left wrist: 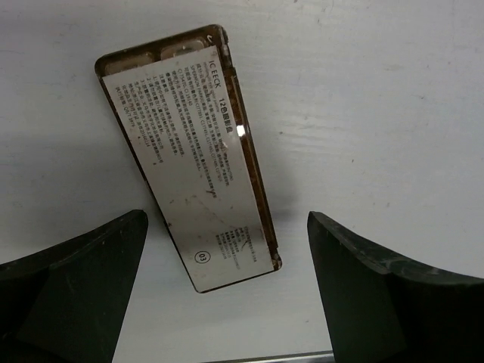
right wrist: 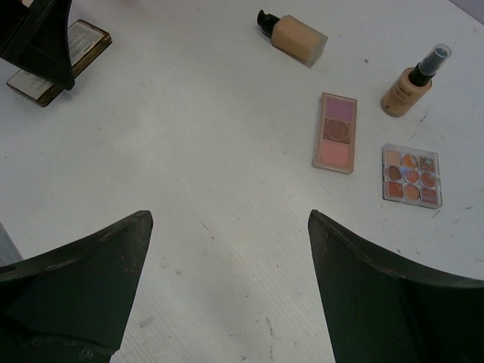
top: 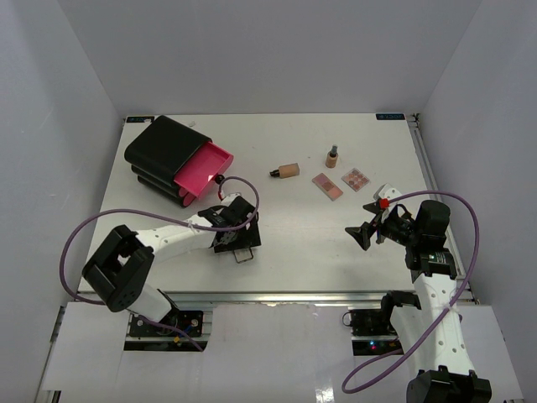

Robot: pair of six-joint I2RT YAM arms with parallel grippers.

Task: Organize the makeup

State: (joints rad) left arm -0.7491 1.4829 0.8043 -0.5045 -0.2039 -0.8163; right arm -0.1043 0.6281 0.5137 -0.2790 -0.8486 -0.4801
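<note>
A dark-framed rectangular palette [left wrist: 193,162] lies label side up on the table, just ahead of my open, empty left gripper [left wrist: 227,302]. In the top view that gripper [top: 237,239] hovers over the palette [top: 244,254] in front of the case. A beige black-capped foundation tube [top: 286,170] lies on its side at mid-table. A tiny tan bottle [top: 332,156] stands beyond it. A pink palette [top: 327,185] and a multi-shade palette [top: 356,179] lie flat to the right. My right gripper [top: 367,232] is open and empty, near them. No lipsticks show.
A large black case [top: 164,155] with an open pink drawer [top: 204,172] stands at the back left. The right wrist view shows the tube [right wrist: 299,38], bottle [right wrist: 412,83], pink palette [right wrist: 336,132], multi-shade palette [right wrist: 411,175] and, at top left, the dark palette [right wrist: 83,41].
</note>
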